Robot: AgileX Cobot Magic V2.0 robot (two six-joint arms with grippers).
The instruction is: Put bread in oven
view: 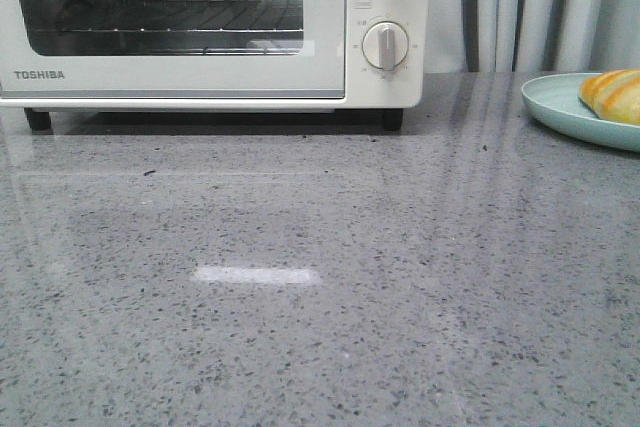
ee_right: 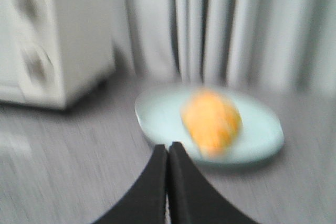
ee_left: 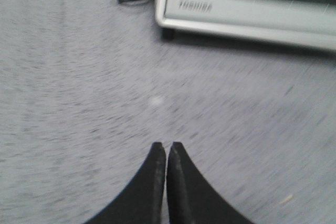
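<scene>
The bread lies on a plate at 3 o'clock, well right of the closed oven. Both fingers pairs are pressed together, empty. It looks light, soft, glossy; grip its middle gently.

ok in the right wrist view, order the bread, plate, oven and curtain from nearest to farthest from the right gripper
1. Plate: its near rim lies just beyond the right gripper, which is shut.
2. Bread: on the plate, a little past that rim.
3. Oven: farther back, off to the side.
4. Curtain: hanging behind everything.
</scene>
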